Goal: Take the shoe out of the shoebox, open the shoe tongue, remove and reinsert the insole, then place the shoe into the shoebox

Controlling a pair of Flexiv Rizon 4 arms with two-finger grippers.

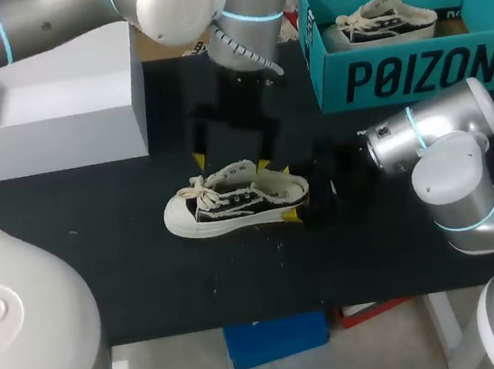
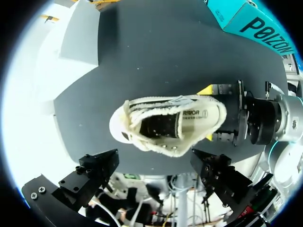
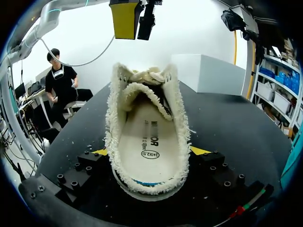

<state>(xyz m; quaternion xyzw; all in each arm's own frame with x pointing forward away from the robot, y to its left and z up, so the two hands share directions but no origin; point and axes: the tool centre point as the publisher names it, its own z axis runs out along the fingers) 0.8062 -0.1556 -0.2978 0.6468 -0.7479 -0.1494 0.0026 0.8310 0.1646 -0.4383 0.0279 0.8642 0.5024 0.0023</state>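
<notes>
While your right jaws clamped the heel of the shoe (image 1: pixel 236 206) from both sides, it stood on its sole on the bench (image 1: pixel 83 251), well apart from the teal shoebox (image 1: pixel 415 76). Your left jaws hung wide above the shoe's opening, touching nothing. The insole (image 3: pixel 149 146) lay flat inside, so I judged you were at the tongue-opening step, with the shoe out of the box and the tongue still lying back over the insole. The next move called for lowering the left jaws into the collar, pinching the tongue's edge and pulling it forward, the right jaws holding the shoe down.
</notes>
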